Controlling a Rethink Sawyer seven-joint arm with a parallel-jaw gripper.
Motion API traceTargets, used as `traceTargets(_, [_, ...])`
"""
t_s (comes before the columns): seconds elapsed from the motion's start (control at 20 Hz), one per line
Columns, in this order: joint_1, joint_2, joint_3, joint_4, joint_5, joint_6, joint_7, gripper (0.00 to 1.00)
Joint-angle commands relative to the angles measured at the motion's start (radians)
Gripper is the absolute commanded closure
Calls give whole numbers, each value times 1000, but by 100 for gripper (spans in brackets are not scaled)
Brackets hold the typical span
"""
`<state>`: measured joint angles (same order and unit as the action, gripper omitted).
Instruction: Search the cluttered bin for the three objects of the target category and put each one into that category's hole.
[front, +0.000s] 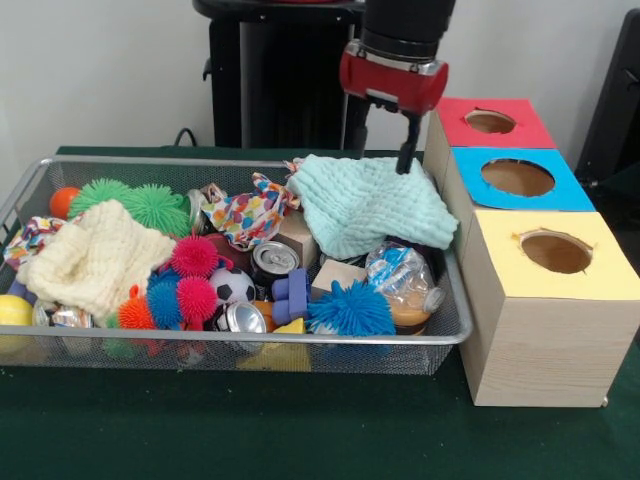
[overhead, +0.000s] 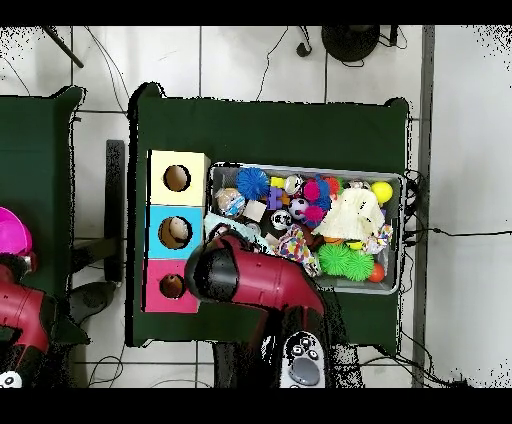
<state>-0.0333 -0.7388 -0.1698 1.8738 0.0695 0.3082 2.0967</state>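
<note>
Three holes top the wooden box (front: 540, 330) beside the bin's (front: 230, 345) right edge: red (front: 490, 121), blue (front: 517, 177), yellow (front: 556, 252). One can lies near the bin's front edge, by one blue spiky ball (front: 350, 310). One mint cloth (front: 370, 205) drapes the bin's far right corner. The gripper (front: 385, 150) hangs above it, open.

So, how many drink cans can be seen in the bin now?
3. One can stands mid-bin, just behind the purple block; another can lies by the front rim, beside the soccer ball; a third lies by the green spiky balls. More may be hidden under the cloths.
</note>
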Motion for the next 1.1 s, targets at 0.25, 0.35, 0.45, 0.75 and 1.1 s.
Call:
traceTargets(0.25, [-168,-56,56,-39,-163,-14,-86,0])
traceTargets(0.35, [-218,-50,94,-39,-195,-37,-106,0])
traceTargets(0.45, [-274,-44,132,-34,-233,-62,-125,0])
traceTargets(0.75, [-340,13,183,-66,-332,-128,-103,0])
traceTargets(1.1, [-403,68,230,-78,-421,-193,-66,0])
